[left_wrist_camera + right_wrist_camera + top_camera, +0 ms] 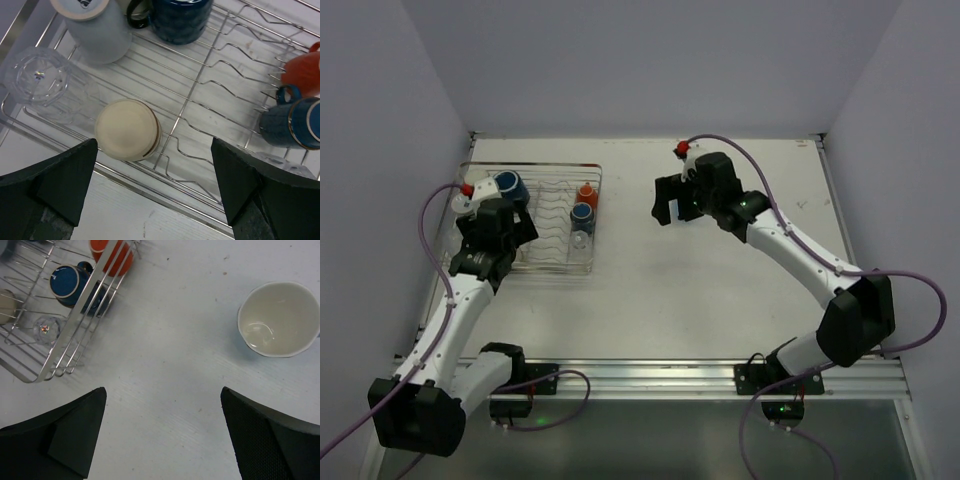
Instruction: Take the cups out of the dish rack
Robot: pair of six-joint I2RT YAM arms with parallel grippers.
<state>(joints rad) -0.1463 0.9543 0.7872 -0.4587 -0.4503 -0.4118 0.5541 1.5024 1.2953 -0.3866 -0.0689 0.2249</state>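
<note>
The silver wire dish rack (552,262) stands at the left. My left gripper (505,228) hovers open and empty over its left half. In the left wrist view, between and beyond the gripper's (155,195) fingers, an upturned cream-bottomed cup (127,129) stands in the rack (200,80). With it are a clear glass (37,77), a light blue cup (95,27), a navy mug (180,17), an orange mug (302,72) and a blue mug (295,125). My right gripper (670,205) is open and empty above the table, right of the rack. A white-lined cup (280,317) stands upright on the table beyond it (162,435).
The right wrist view shows the rack's right end (65,340) with the orange mug (112,252), the blue mug (70,282) and a clear glass (46,329). White walls close the table at the back and sides. A metal rail (700,375) runs along the near edge.
</note>
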